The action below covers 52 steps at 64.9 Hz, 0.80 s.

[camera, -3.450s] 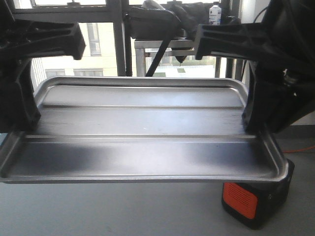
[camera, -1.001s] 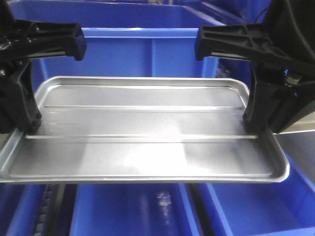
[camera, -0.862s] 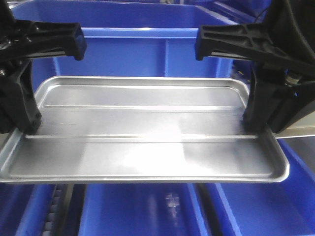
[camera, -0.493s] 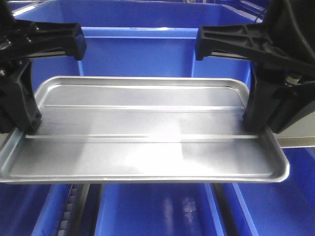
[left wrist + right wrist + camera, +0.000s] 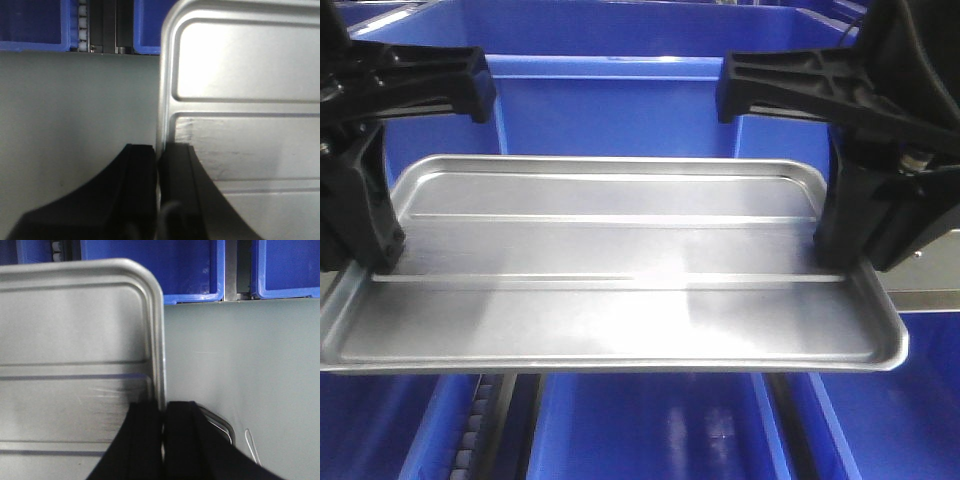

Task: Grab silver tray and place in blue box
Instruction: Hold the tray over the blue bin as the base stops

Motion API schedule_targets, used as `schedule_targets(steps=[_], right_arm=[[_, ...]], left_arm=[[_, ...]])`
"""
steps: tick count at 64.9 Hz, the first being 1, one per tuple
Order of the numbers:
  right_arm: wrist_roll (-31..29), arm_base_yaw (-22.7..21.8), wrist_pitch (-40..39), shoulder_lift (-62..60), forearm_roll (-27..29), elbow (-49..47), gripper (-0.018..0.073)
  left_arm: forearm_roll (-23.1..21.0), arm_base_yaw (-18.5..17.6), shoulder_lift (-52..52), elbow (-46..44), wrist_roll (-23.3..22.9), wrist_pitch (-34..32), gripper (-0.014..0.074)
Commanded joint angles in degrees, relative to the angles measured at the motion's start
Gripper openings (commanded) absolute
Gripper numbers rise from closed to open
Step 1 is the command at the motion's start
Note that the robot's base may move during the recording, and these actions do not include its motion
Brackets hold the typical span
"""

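Your left hand (image 5: 157,150) and right hand (image 5: 164,407), each clamped on an end rim, have brought the silver tray (image 5: 620,270) from the open table to the blue box (image 5: 620,110) (lowering remains).

My left end effector (image 5: 157,162) and right end effector (image 5: 164,412) are black; the tray (image 5: 620,300) shiny silver, two-ribbed; the box (image 5: 610,110) blue; the surface (image 5: 75,110) grey.
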Motion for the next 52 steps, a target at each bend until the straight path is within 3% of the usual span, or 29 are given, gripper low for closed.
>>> schedule_targets(steps=[1,45,52], right_arm=[[0.1,-0.4,2.0,-1.7,-3.7,-1.5,0.0051],[0.1,-0.4,1.3,-1.7,-3.9,-1.5,0.0051],[-2.9,-0.4,0.5,-1.7,-5.2,-1.5,0.0051]], left_arm=[[2.8,-0.2,-1.5,-1.2,-0.5,2.5,-0.0009],[2.8,-0.2,-1.5,-1.2,-0.5,2.5,-0.0009],[2.8,-0.2,-1.5,-1.2,-0.5,2.5,-0.0009]])
